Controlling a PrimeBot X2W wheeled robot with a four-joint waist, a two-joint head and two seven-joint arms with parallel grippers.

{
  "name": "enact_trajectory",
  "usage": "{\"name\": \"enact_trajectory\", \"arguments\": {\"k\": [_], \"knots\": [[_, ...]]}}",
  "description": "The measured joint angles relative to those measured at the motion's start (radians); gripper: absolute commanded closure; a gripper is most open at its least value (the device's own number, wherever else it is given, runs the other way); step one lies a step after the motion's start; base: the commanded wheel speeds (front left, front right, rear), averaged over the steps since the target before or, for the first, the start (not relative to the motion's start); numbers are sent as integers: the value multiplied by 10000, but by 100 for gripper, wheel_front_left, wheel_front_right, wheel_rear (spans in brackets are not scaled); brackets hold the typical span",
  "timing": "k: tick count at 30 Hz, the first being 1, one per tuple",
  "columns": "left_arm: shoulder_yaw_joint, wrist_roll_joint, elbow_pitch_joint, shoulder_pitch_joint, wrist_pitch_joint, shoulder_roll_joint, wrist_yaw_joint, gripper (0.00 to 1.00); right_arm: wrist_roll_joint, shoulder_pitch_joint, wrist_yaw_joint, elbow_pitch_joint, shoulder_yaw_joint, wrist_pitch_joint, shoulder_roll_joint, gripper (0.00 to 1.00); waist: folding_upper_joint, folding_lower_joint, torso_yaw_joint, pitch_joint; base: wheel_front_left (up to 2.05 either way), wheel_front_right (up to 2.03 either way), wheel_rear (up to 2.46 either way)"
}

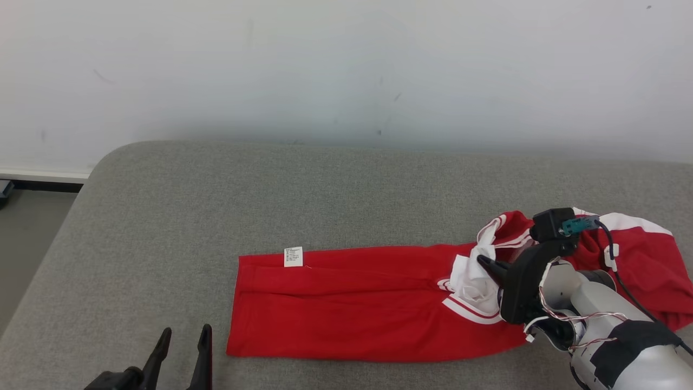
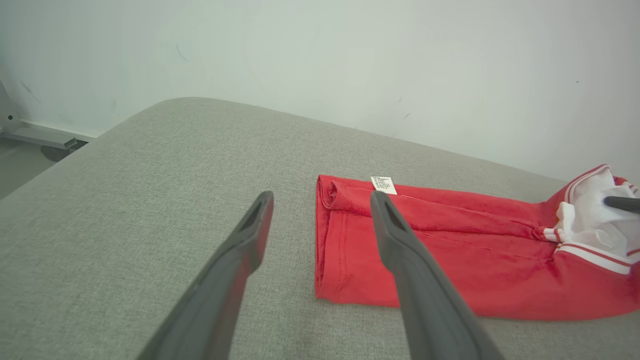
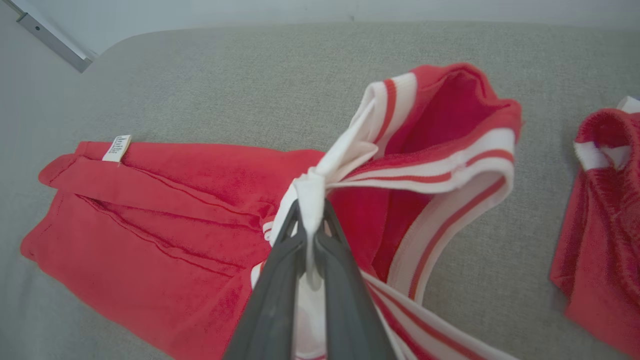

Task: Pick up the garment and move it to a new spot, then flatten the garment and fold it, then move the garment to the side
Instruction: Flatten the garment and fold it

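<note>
Head view, left edge: a strip of dull grey floor (image 1: pixel 27 227) shows beside the rounded corner of the grey fabric-covered padded worktop (image 1: pixel 216 189), with a pale, scuffed wall (image 1: pixel 325 65) behind.
Left gripper (image 1: pixel 185 338): low at the near left, its fingers spread well apart and holding nothing. In the left wrist view (image 2: pixel 321 200) it points along the worktop (image 2: pixel 125 200) toward the left hem. It does not touch the fabric surface.
Red cloth garment (image 1: pixel 352 303): lies on the near half of the worktop, right of centre. Its left part is a long flat band with lengthwise creases and a straight stitched hem (image 2: pixel 450 250).
Small white care label (image 1: pixel 293 257): sits on the far edge of the band near the left hem, printed side up (image 2: pixel 383 184) (image 3: pixel 116 148).
White trim with red stripes (image 1: pixel 476 281): gathered and raised off the band where the flat part ends. In the right wrist view it loops open like a collar or cuff (image 3: pixel 440 165).
Right gripper (image 1: pixel 484 262): fingers pressed together on a twisted fold of white trim (image 3: pixel 311 207), pointing leftward.
Separate garment (image 1: pixel 644 260): a bunched, rumpled red and white heap behind the right arm, resting on the worktop (image 3: pixel 605 200).
</note>
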Motion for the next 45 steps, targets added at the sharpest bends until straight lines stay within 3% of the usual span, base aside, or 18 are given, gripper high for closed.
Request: {"name": "enact_trajectory", "arguments": {"k": [13,26,45], "knots": [[-407,2,247,-6,50,-328,-25,0,941,-518,0,-1655,420,1703,594,100,0,0,406,-189,0,0,0],[-790,71,523,-113,132,-663,-199,0,1645,-1104,-13,-1634,418,3076,1158,100,0,0,1368,-164,0,0,0],[-982,71,905,-534,132,-1030,-453,0,1802,-1991,-901,-320,566,3695,1969,100,0,0,2342,178,0,0,0]]}}
